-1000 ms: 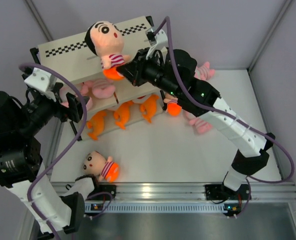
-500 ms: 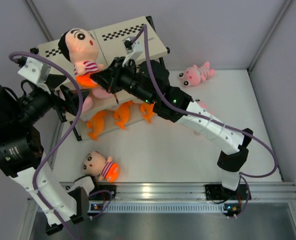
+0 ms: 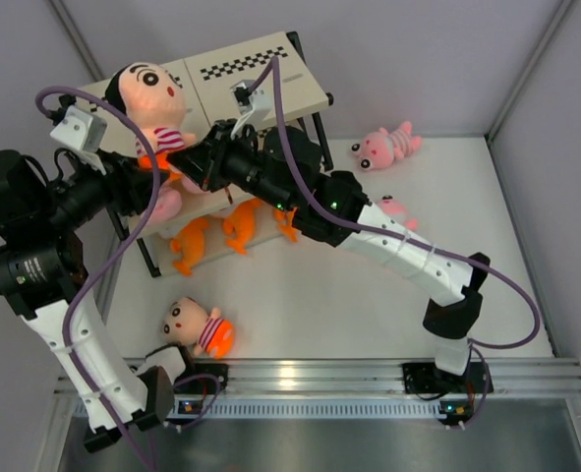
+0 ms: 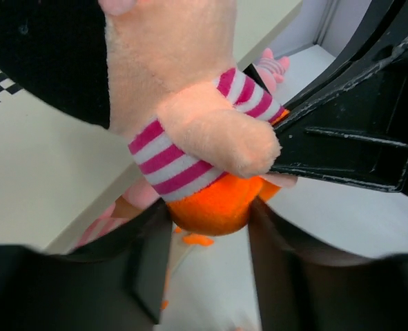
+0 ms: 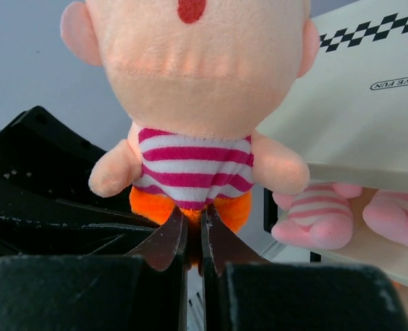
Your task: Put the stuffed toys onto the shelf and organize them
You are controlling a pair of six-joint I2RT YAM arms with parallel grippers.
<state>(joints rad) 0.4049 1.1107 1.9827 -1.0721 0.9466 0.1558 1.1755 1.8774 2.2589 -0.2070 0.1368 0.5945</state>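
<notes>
A doll point(image 3: 152, 98) with a peach head, striped shirt and orange bottom hangs over the left end of the shelf point(image 3: 261, 84). My right gripper point(image 3: 189, 162) is shut on the doll's point(image 5: 193, 69) orange bottom, its jaws point(image 5: 192, 224) pinching the fabric. My left gripper point(image 3: 150, 179) comes in from the left. Its fingers point(image 4: 207, 215) press both sides of the same orange bottom on the doll point(image 4: 190, 138). Orange fish point(image 3: 236, 226) lie on the shelf's low tier. Pink striped animals point(image 5: 321, 214) sit on the tier above.
A second doll point(image 3: 197, 327) lies on the white table near the left arm's base. Two pink striped animals point(image 3: 386, 146) point(image 3: 393, 208) lie on the table right of the shelf. Grey walls close in the back and sides.
The right arm carried the doll leftward over the shelf's left end. The left gripper dipped to meet it, and its wide-open jaws closed in on the doll's orange bottom.
</notes>
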